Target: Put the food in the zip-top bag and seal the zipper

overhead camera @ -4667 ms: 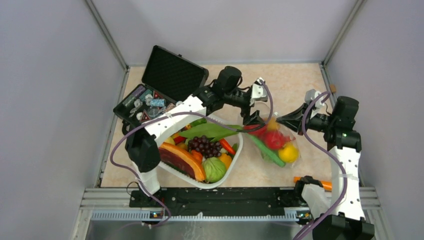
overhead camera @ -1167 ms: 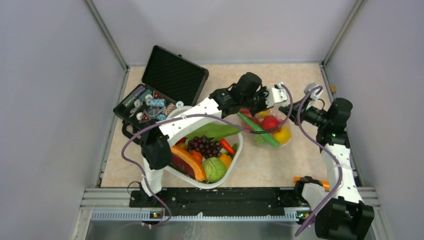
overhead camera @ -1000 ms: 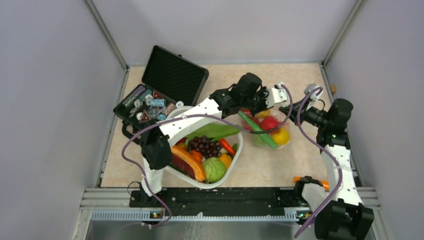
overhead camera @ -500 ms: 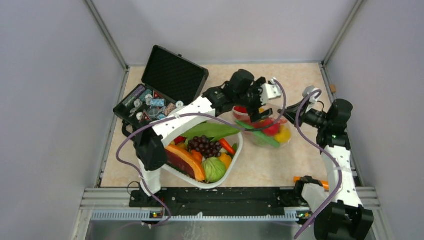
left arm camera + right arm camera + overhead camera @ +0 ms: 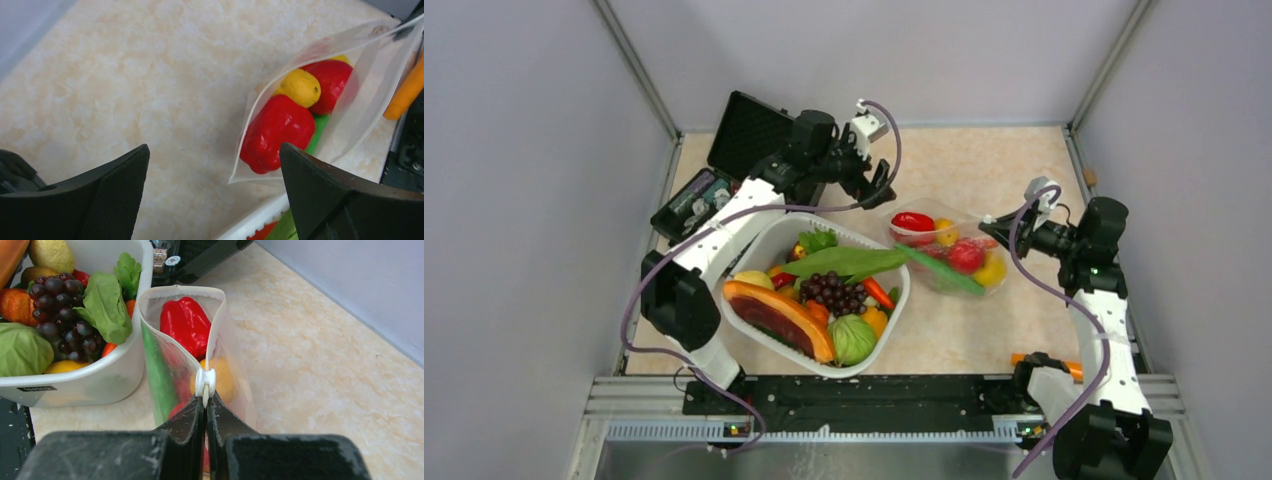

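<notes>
Right wrist view: my right gripper clamped on thin clear zipper of crinkly transparent zip-top bag.
Strip parts past the slider into two bowed edges, beside white oval basket; left gripper spread, well apart.

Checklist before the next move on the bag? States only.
1. Right pincer shut on the zipper's end, just short of the white slider: ok.
2. Left pincer open, off the zip-top bag: ok.
3. Red pepper and lemon inside the bag: ok.
4. Zipper sealed: not ok, mouth gapes in the right wrist view.
5. Bag's far end anchored: not ok, nothing holds it.
6. Green pod clear of the zipper track: cannot tell.
</notes>
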